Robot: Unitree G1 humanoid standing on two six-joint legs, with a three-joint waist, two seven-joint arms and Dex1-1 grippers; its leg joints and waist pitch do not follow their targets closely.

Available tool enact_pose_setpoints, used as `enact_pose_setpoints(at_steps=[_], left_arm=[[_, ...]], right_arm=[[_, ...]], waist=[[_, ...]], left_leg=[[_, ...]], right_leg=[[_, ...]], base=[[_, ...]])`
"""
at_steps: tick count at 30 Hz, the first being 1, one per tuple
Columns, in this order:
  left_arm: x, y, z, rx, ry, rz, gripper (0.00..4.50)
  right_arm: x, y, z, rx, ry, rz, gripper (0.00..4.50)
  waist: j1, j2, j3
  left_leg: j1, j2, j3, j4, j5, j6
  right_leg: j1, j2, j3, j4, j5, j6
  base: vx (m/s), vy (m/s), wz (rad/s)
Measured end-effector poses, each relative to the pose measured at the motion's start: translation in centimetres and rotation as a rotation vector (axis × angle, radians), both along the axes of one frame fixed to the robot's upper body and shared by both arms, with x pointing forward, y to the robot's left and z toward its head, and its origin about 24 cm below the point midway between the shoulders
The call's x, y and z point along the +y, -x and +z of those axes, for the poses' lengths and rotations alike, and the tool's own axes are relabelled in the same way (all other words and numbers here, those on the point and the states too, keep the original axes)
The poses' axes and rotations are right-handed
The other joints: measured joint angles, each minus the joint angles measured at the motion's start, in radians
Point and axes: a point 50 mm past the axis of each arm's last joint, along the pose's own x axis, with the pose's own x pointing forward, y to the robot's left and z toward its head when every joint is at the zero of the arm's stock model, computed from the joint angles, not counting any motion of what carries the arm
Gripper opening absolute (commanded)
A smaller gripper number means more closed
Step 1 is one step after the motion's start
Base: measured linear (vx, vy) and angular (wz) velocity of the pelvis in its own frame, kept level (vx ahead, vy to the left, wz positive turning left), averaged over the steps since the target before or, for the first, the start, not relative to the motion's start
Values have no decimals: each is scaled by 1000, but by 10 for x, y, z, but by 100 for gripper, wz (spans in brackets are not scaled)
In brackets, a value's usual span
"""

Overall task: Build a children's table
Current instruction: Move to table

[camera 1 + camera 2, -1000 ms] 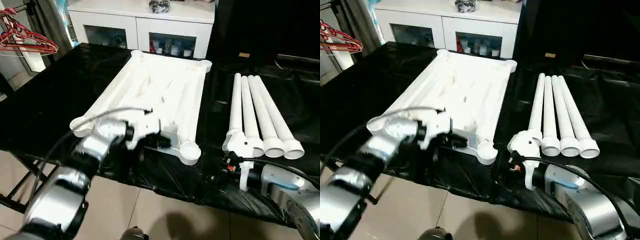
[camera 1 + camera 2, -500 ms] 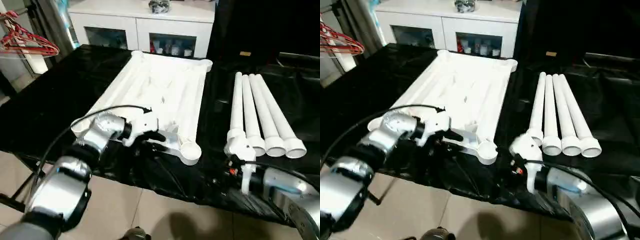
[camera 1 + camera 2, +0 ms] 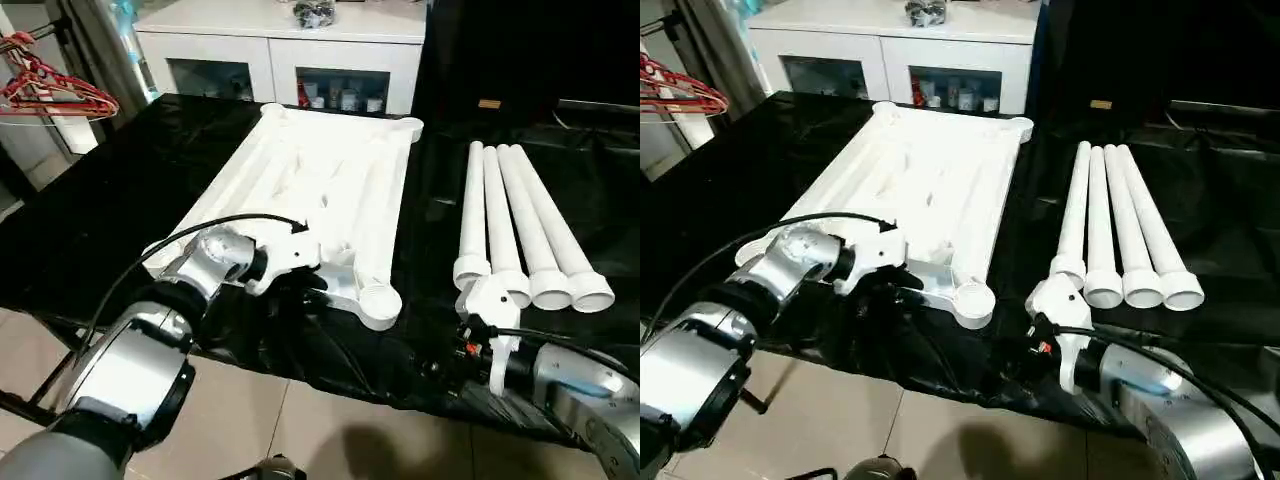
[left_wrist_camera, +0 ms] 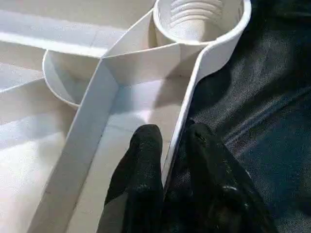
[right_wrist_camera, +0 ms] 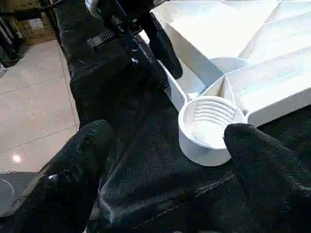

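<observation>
While right gripper (image 5: 165, 160) gapes, left gripper (image 4: 167, 145) pinches tabletop rim (image 4: 194, 82).

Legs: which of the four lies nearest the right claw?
The leftmost leg, nearest the top; its wide end lies just beyond the right claw.

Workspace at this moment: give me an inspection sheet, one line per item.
Surface: black cloth covering the bench.
Job's things: table top lying underside up; four legs side by side, none fitted.
Clutter: nothing seen.
Grippers: left gripper pinching the top's near rim beside a corner socket; right gripper open, empty, facing that socket.
Cables: black cable along the left forearm.
Surroundings: white cabinet, red hangers, tiled floor.
</observation>
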Motion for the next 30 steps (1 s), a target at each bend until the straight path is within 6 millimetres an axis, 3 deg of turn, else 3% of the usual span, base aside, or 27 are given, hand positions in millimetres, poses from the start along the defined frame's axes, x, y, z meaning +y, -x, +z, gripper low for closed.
enact_pose_setpoints(at_steps=[11,16,27,29,30], left_arm=[[-4,2,2,25,-10,-37,2],[-4,6,-4,-15,59,12,2],[-7,19,-12,-57,163,24,2],[-6,20,-13,-54,174,30,47],[-5,21,-13,-55,189,39,47]], right_arm=[[-2,0,0,0,14,-4,409],[-1,0,-1,-1,17,-3,409],[2,0,-1,-2,16,10,409],[2,0,-1,-2,16,10,409],[2,0,-1,-2,16,10,409]], waist=[[-10,1,0],[-27,1,0],[-27,-1,1],[-27,-1,1],[-27,-1,1]], left_leg=[[0,0,1,0,-1,1],[0,0,1,0,-1,2],[-1,0,5,0,-2,3],[-1,0,7,0,-3,4],[-2,0,8,0,-3,5]], right_leg=[[0,0,0,0,0,0],[-1,-1,0,-1,0,0],[-1,-3,0,-1,-1,2],[-1,-5,0,-1,-2,3],[-1,-6,0,-1,-2,4]], base=[[0,0,0],[0,0,0],[0,0,0],[0,0,0],[0,0,0]])
